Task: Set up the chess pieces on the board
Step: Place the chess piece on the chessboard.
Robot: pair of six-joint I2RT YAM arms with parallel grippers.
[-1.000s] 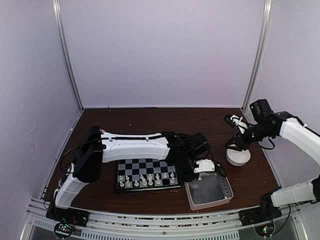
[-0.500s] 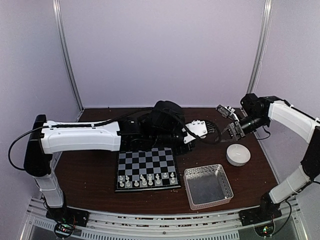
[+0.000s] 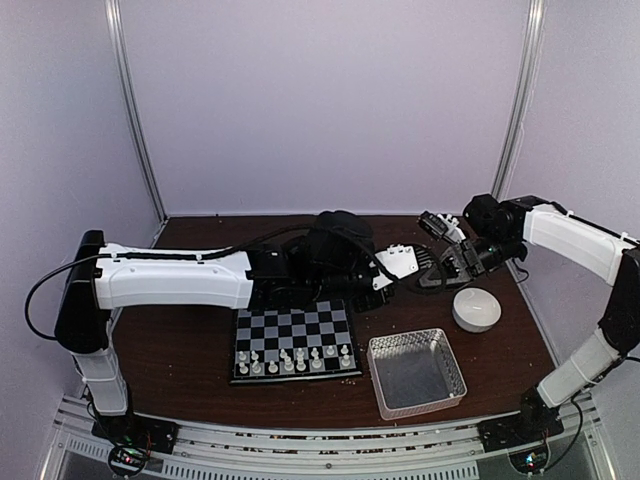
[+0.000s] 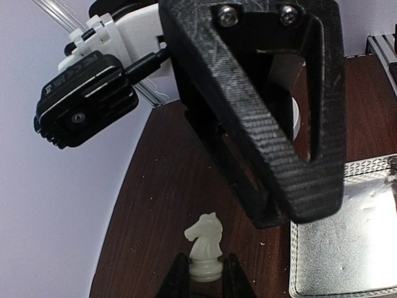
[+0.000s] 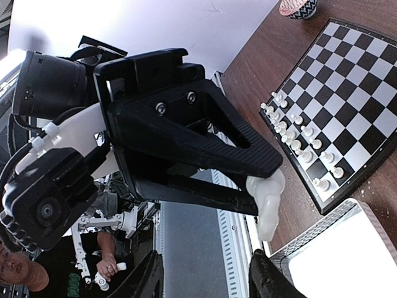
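Two arms meet over the worktop (image 3: 190, 235), at two o'clock from the board (image 3: 292, 325), whose near rows carry chess pieces (image 3: 296, 357).

Left wrist view: the left pincer (image 4: 205, 278) is clamped on an upright knight (image 4: 205, 239), presumably for handover.

Right wrist view: the right pincer (image 5: 208, 279) stands apart, with the knight at four o'clock.

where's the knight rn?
Left wrist view: the knight sits clamped in the left gripper, in the air beyond the board's far right corner, facing the right gripper.
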